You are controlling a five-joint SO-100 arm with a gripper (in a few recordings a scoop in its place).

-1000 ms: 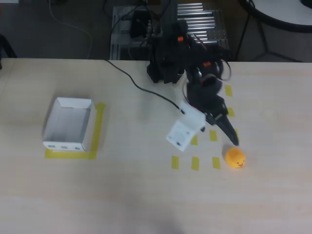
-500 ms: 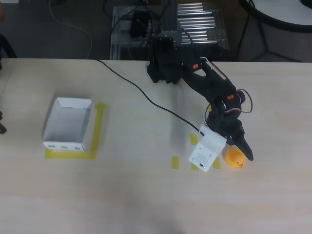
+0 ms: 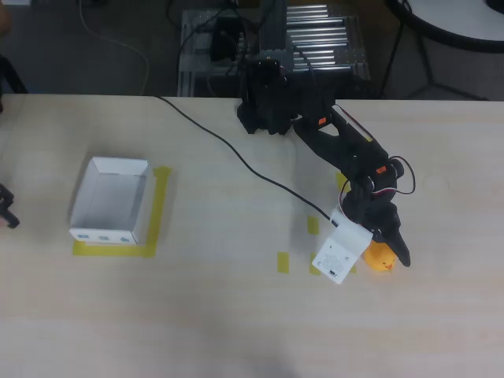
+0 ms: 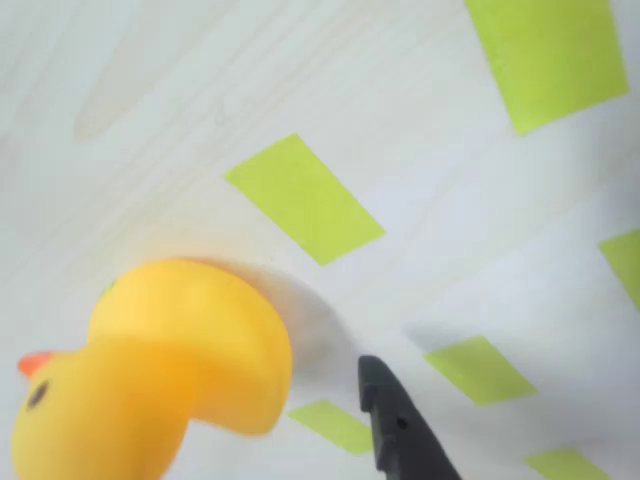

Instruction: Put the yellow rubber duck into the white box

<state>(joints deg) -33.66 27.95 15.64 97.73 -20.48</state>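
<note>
The yellow rubber duck (image 3: 378,257) sits on the table at the right, partly covered by my gripper (image 3: 390,252), which hangs low right over it. In the wrist view the duck (image 4: 170,370) is large at the lower left, with its orange beak pointing left. One black fingertip (image 4: 393,420) stands just right of it, a small gap between them. No second finger shows beside that tip, so the gripper reads as open and nothing is held. The white box (image 3: 101,235) stands far off at the left, empty.
Yellow tape (image 3: 159,206) outlines the box's spot. Short yellow tape strips (image 3: 283,262) lie around the duck. A black cable (image 3: 236,161) runs across the table from its back edge to the gripper. A dark object (image 3: 6,211) sits at the left edge.
The arm has stretched out to the right and toward the front, bringing the gripper from behind the duck down over it. The duck and the box have not moved.
</note>
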